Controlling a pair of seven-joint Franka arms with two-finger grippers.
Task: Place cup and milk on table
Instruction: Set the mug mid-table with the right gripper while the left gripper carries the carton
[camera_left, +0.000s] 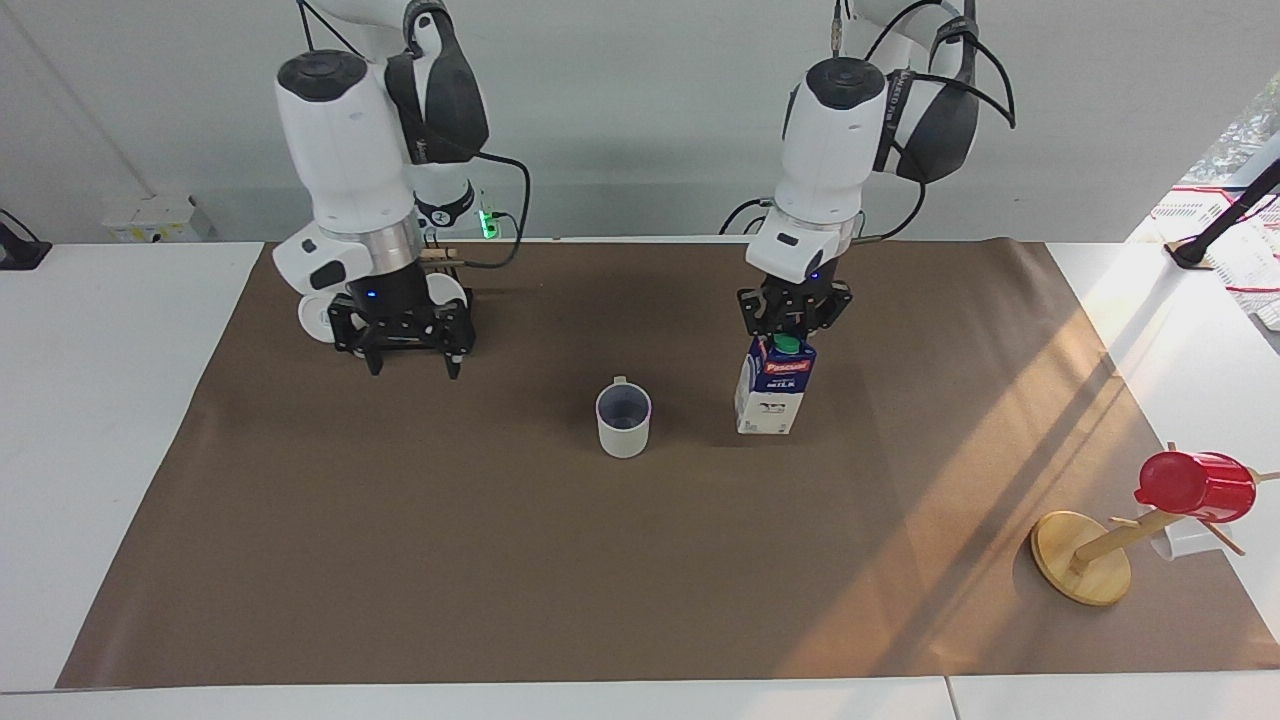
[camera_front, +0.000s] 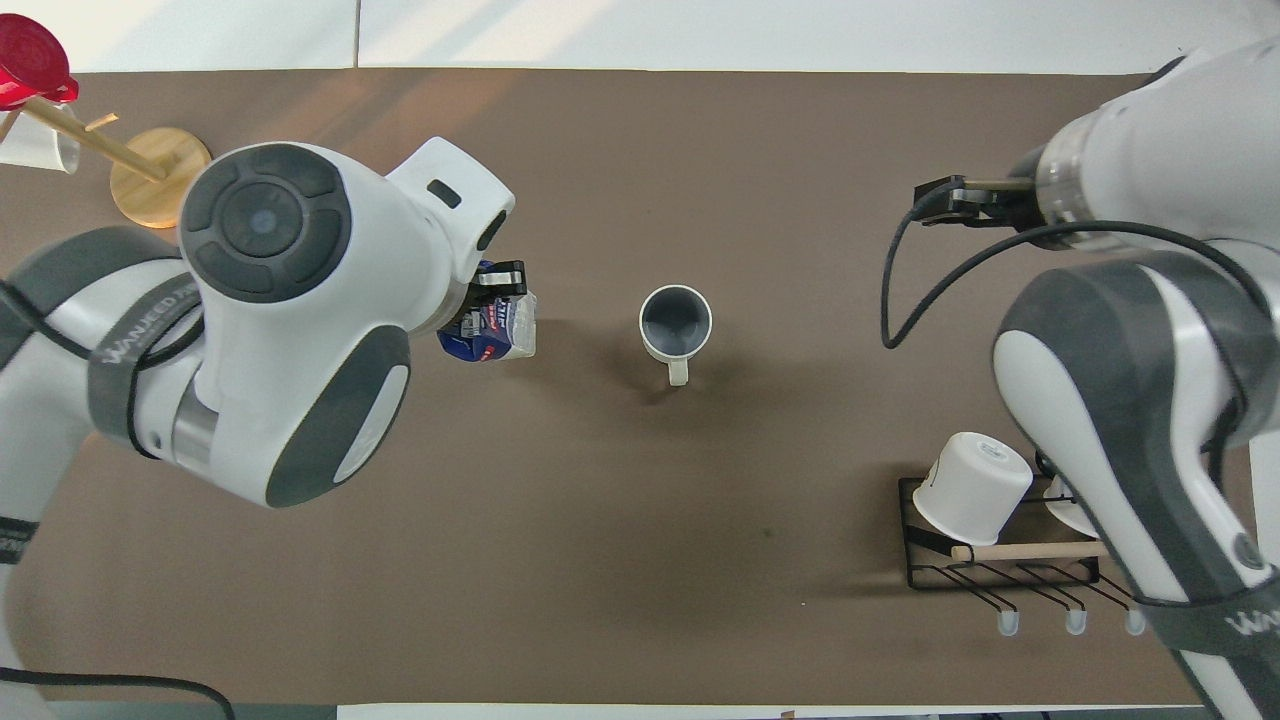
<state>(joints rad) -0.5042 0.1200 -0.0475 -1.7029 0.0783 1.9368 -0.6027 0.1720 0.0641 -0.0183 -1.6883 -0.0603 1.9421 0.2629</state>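
The cup (camera_left: 623, 420) stands upright and free on the table's brown paper (camera_left: 480, 570), handle toward the robots; it also shows in the overhead view (camera_front: 676, 322). The milk (camera_left: 775, 388) hangs upright over the paper beside the cup, toward the left arm's end; part of it shows in the overhead view (camera_front: 492, 336). My left gripper (camera_left: 793, 325) is shut on the carton's top ridge, above the green cap. My right gripper (camera_left: 413, 368) is open and empty, raised over the paper by the mug rack, apart from the cup.
A black wire rack (camera_front: 1000, 575) with two white mugs (camera_front: 972, 487) stands near the robots at the right arm's end. A wooden mug tree (camera_left: 1082, 556) with a red cup (camera_left: 1195, 486) stands at the left arm's end.
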